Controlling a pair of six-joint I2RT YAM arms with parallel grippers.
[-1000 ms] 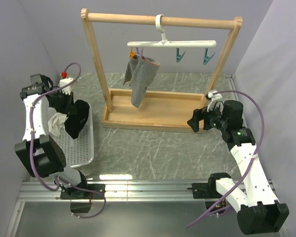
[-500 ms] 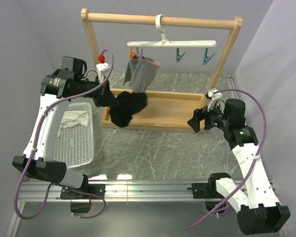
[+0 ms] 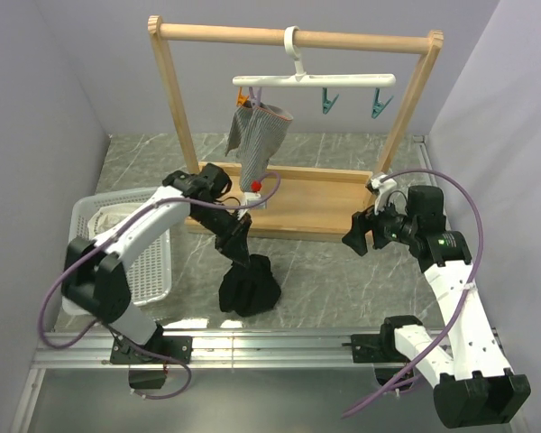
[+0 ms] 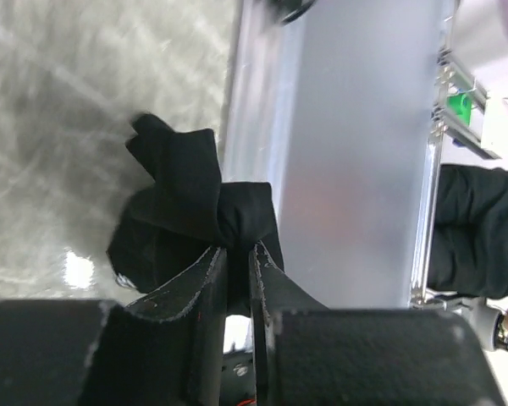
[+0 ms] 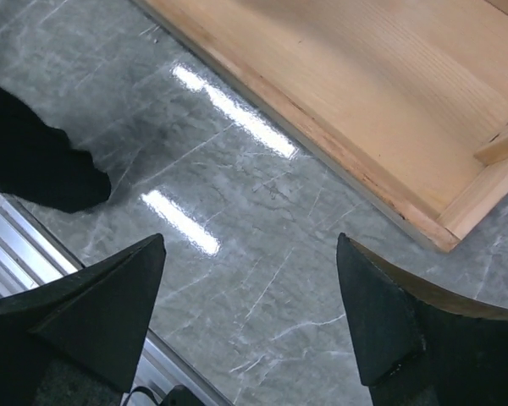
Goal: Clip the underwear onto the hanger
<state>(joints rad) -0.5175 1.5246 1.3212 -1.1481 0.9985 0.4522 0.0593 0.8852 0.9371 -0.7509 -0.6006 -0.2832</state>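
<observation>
The black underwear (image 3: pixel 250 287) hangs bunched from my left gripper (image 3: pixel 239 254), whose jaws are shut on its fabric, low over the table's near edge; in the left wrist view the underwear (image 4: pixel 195 203) is pinched between the fingers of the left gripper (image 4: pixel 237 249). The white hanger (image 3: pixel 314 79) hangs by its hook from the wooden rack's top bar, with two teal clips (image 3: pixel 330 102) free and an orange clip (image 3: pixel 245 95) at its left end. My right gripper (image 3: pixel 356 233) is open and empty at the right, over bare table (image 5: pixel 250 245).
A grey striped garment (image 3: pixel 255 140) hangs from the hanger's left end. The wooden rack (image 3: pixel 293 200) has a tray base behind the grippers. A white basket (image 3: pixel 149 271) with a cream cloth (image 3: pixel 108 216) sits at the left. An aluminium rail (image 3: pixel 279 347) runs along the near edge.
My left gripper carried the black underwear from the basket, past the rack's left side, then down toward the near edge. The right gripper stayed almost still.
</observation>
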